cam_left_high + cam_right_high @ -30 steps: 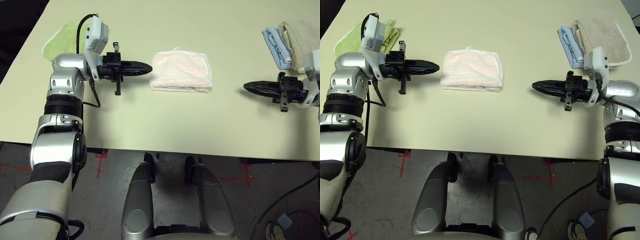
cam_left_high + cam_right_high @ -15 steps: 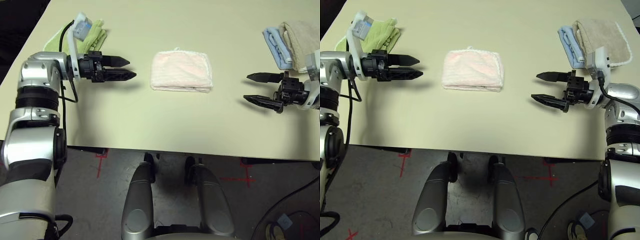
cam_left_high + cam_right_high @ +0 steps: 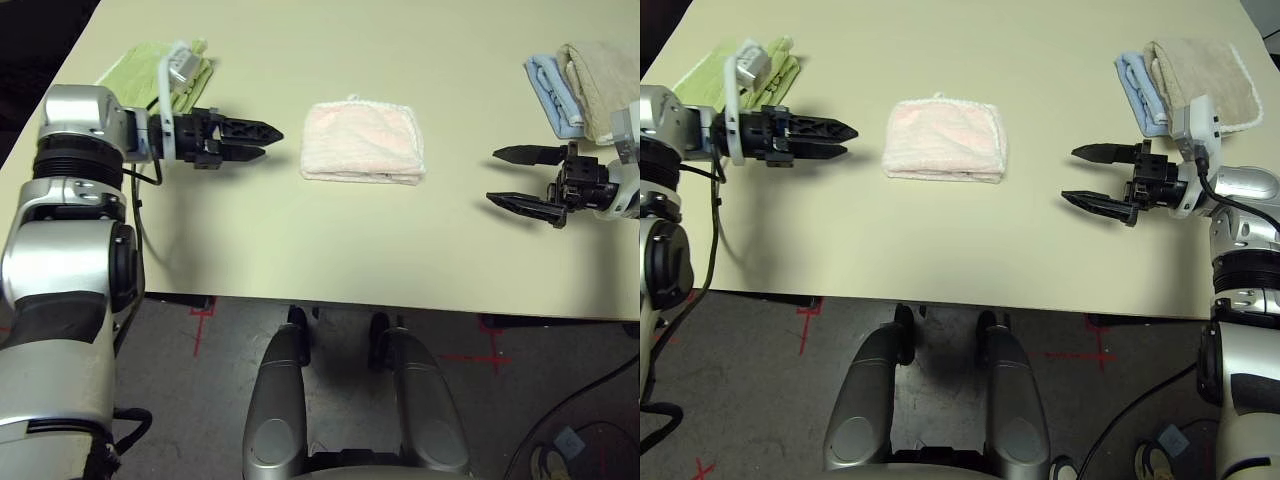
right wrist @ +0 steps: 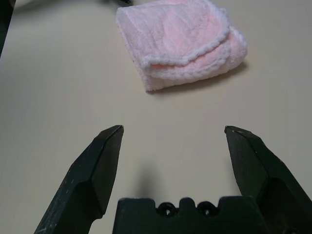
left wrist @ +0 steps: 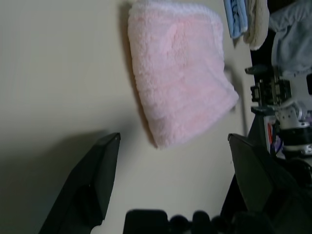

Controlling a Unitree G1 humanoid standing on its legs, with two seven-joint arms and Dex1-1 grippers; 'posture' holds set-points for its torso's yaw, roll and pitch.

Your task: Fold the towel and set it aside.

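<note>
The towel is pale pink and fluffy with white stitched edging, and it lies folded into a small rectangle at the middle of the table. My left gripper hovers just left of it, pointing at it. The left wrist view shows this left gripper open, with the towel ahead of it and nothing between its fingers. My right gripper stands open and empty well to the towel's right, pointing at it. In the right wrist view the folded edges of the towel face the right gripper.
A light green folded towel lies at the far left behind my left arm. A light blue towel and a beige towel lie folded at the far right. The table's front edge runs well below the grippers.
Both grippers went from shut to open. The left arm swung out to the left, then brought its gripper back toward the towel and rolled its wrist. The towel has not moved.
</note>
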